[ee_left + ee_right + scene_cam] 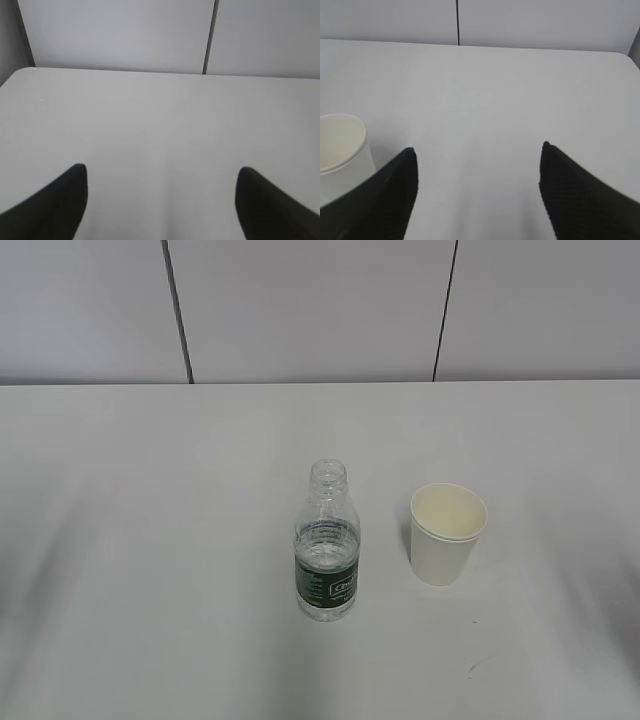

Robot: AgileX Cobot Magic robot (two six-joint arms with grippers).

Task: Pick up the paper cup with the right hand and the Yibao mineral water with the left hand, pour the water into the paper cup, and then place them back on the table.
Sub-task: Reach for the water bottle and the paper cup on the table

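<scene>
Exterior view, uncapped water bottle [327,543] upright on white worktop [150,540], paper cup [447,533] just right, left gripper [161,200] and right gripper [477,192] both spread wide, hovering well above the worktop, grasping nothing.
</scene>
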